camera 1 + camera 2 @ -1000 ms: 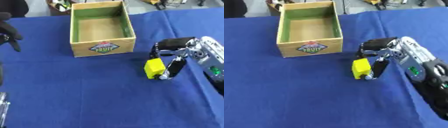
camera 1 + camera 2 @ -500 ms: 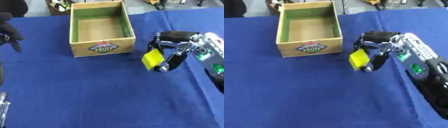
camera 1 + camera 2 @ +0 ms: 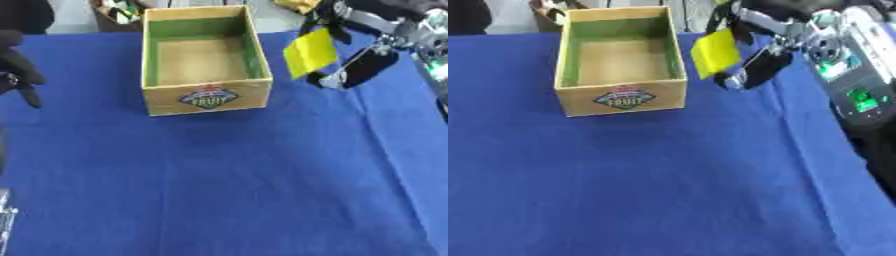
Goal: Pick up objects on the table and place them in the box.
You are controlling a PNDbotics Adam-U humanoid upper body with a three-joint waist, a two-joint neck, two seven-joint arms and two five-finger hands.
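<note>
The wooden box (image 3: 205, 55) stood on the blue tablecloth (image 3: 236, 180), open at the top, with green inner walls, a bare brown floor and a diamond-shaped fruit label on the wall nearest the camera. Nothing could be seen inside it.

The right hand (image 3: 756, 47) came in from the upper right, just to the right of the box and level with its far half. It was lifted clear of the cloth, and its fingers were curled onto a yellow object (image 3: 310, 52), a solid, cube-shaped block that hung tilted with one corner pointing down. The yellow object was in the air close beside the box's right wall, a little apart from it and not over the opening. One dark finger (image 3: 367, 67) reached down to the right of the yellow object; motion blur made it hard to tell just how the thumb met the block, though it seemed pinched at its right side. Behind the hand, the silver and black forearm (image 3: 850, 75) ran toward the right edge, further from the box, with small green lights on it.

The left hand (image 3: 17, 70) showed at the left edge, well to the left of the box, dark and idle above the cloth with its fingers hanging relaxed and holding nothing.

Beyond the box's far wall, past the edge of the cloth, lay some small green and yellow items (image 3: 118, 10) too blurred to identify.
</note>
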